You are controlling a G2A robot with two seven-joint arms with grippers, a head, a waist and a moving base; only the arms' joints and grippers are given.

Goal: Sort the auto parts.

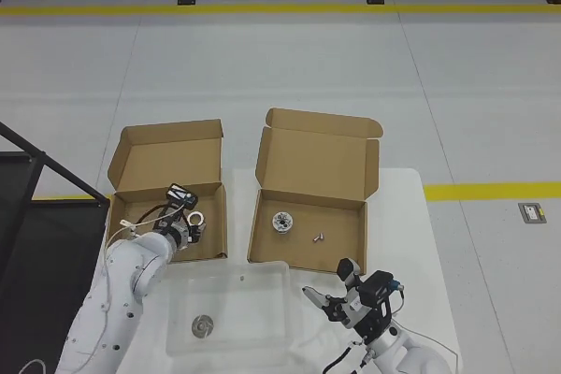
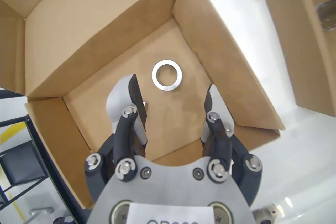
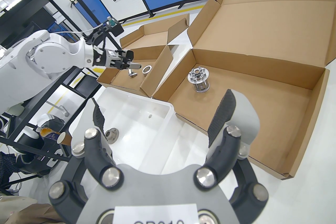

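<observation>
Over the left box [image 2: 78, 25], left hand [image 2: 172, 86] spread above ring [image 2: 167, 75], right hand [image 3: 162, 99] spread beside bin [image 3: 136, 128].

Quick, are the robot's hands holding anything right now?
Left gripper: open, holding nothing.
Right gripper: open, holding nothing.

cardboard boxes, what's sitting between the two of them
The stretch is bare: a strip of white table separates the left cardboard box from the right cardboard box, with no part on it. The top view shows it best.
</observation>
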